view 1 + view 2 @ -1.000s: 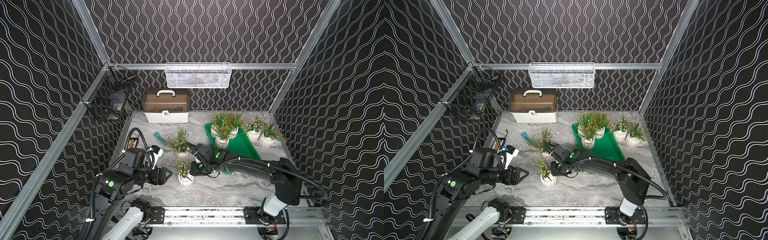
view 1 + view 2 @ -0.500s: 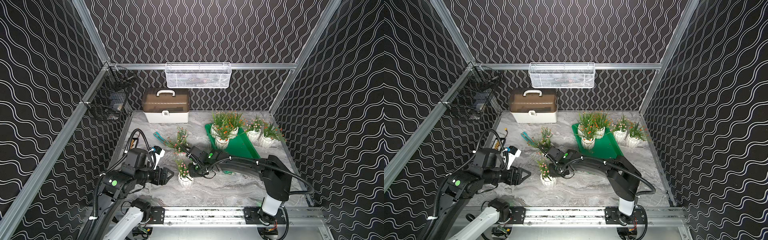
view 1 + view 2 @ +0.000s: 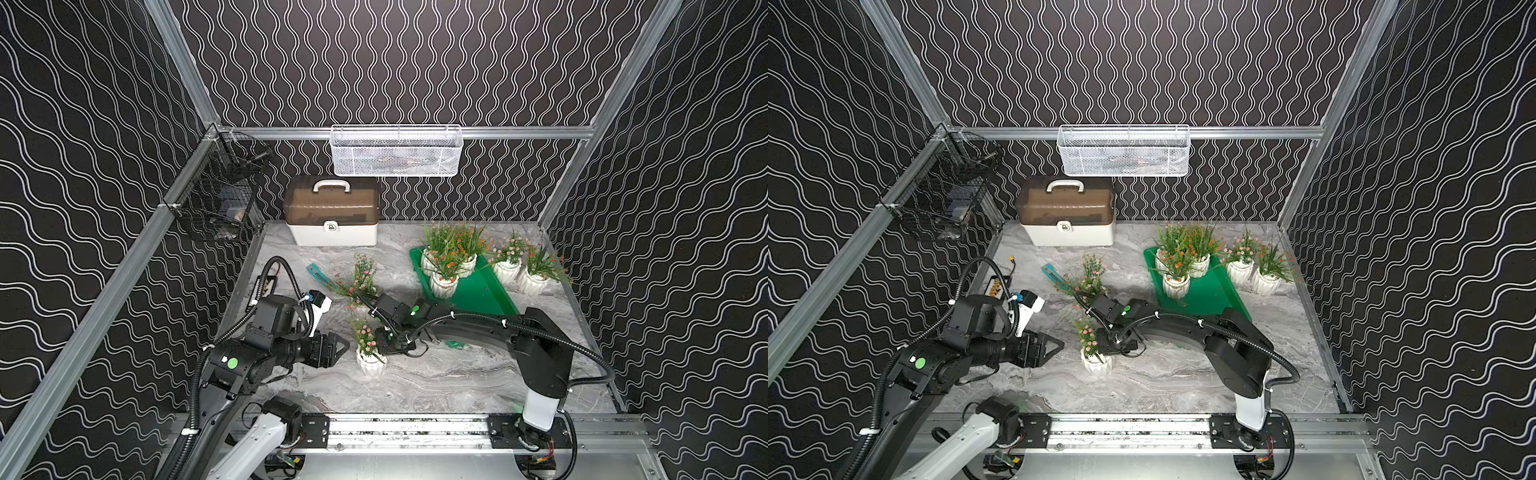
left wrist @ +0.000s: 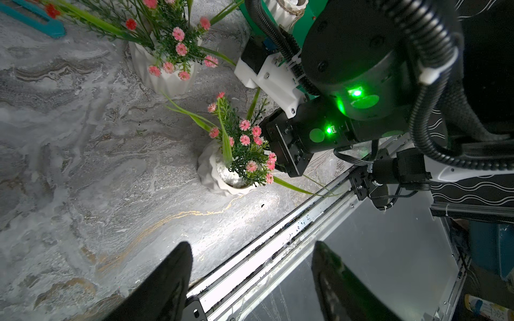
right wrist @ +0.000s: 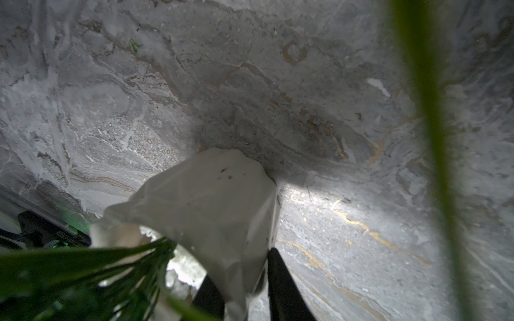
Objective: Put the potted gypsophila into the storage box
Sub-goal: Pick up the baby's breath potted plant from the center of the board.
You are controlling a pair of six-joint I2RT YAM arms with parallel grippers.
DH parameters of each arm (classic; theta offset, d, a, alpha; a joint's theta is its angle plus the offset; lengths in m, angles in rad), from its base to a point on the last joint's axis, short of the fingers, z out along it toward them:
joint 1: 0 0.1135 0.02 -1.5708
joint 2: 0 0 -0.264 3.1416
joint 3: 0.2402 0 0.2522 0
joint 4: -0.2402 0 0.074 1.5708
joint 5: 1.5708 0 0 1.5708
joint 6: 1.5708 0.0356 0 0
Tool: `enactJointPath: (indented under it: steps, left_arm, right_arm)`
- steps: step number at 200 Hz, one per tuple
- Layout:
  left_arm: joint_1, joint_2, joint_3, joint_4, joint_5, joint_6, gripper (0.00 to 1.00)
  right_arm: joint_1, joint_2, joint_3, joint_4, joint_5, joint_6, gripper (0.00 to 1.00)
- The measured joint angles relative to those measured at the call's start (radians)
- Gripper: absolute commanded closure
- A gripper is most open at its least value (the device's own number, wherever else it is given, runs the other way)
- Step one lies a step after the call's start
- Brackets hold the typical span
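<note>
Pot: white ribbed ceramic pot of pink gypsophila (image 3: 371, 365) on grey marble tabletop (image 3: 436, 374), left of bright green plastic tray (image 3: 478, 291), outside it.
Axis: vertical, stems up.
Right claw (image 5: 242, 269): closing on pot's wall (a finger each side).
Left claw (image 4: 253, 247): agape, empty.

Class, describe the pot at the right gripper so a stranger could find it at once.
Find the green storage box on the table. Toward the left gripper stand two pots, the back pot and the front pot. Only the front pot, nearer the rail, has the right gripper astride its rim.
</note>
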Motion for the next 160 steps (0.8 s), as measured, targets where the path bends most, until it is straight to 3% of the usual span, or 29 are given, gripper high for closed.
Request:
enactJointPath:
  steps: [117,160]
  left_arm:
    - [0.000,-0.003,-0.013,0.015,-0.003,0.000,0.29]
    - [0.000,-0.002,-0.013,0.034,-0.003,0.000,0.29]
  right_arm:
    - [0.004,-0.028,-0.010,-0.051,0.040,0.001,0.90]
    - [0.004,-0.063,-0.019,-0.056,0.058,0.001,0.91]
